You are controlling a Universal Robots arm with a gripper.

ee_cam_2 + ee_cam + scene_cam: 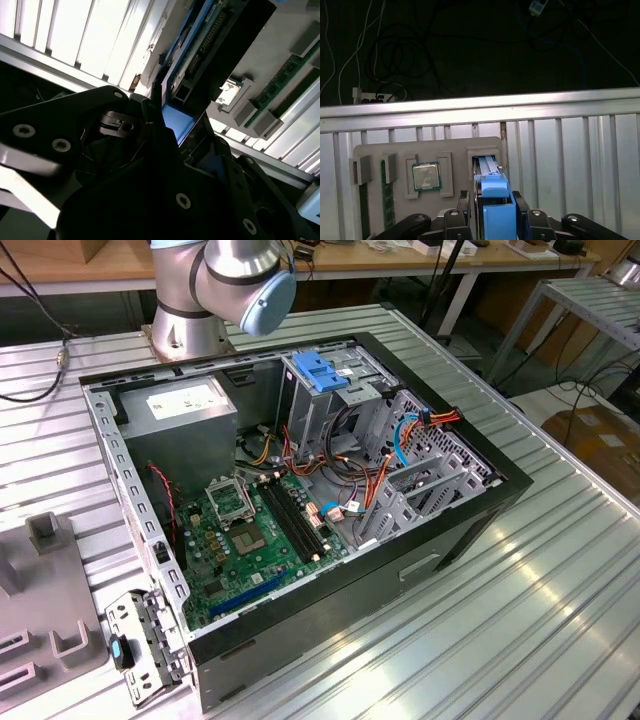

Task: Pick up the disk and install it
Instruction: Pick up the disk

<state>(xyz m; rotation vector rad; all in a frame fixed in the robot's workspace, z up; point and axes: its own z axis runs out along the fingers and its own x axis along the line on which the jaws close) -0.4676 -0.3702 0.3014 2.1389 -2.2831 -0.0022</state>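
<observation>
Arm [215,280] at far side of scene, toward exterior view's left; silver base [185,335] upright, joint with pale-blue cap [268,302] above it. Gripper [491,199] in both wrist views: black fingers [464,200] part open either side of disk [496,220], disk edge-on between them.

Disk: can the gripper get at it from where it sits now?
Probably yes. In the first wrist view the gripper sits right over the disk, which stands up out of the grey tray's slot, with nothing between them.
</observation>
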